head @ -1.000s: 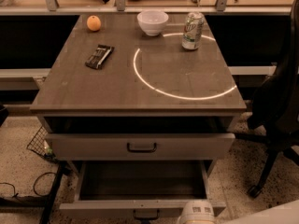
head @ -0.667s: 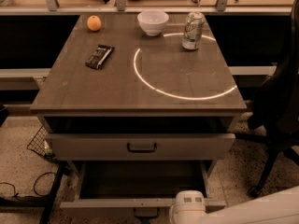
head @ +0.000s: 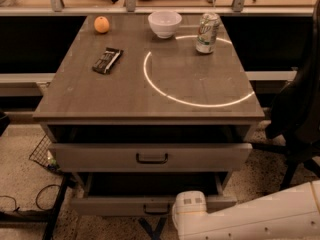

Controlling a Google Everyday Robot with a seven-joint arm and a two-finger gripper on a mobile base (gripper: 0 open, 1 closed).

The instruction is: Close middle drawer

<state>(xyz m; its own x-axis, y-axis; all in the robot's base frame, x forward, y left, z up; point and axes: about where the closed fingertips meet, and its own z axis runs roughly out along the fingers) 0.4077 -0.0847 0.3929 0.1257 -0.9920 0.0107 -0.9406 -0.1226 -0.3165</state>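
Observation:
The middle drawer [head: 150, 205] is the low grey-brown one at the bottom. It is pulled out far, with a flat front panel and a small dark bar handle [head: 156, 210]. My white arm [head: 260, 218] comes in from the lower right. My gripper [head: 189, 211] is at its white rounded end, right in front of the right part of that drawer's front panel, just right of the handle. It hides part of the panel.
Above it, a taller-fronted drawer [head: 150, 157] with a larger black handle stands partly out. The tabletop holds an orange [head: 101, 24], a white bowl [head: 164, 23], a green can [head: 207, 32] and a dark snack bar [head: 107, 60]. A black chair [head: 300, 109] stands at the right, and a wire basket [head: 44, 154] and cables at the lower left.
My arm has moved in from the lower right, leftward and upward, so its white end now stands against the right part of the low drawer's front.

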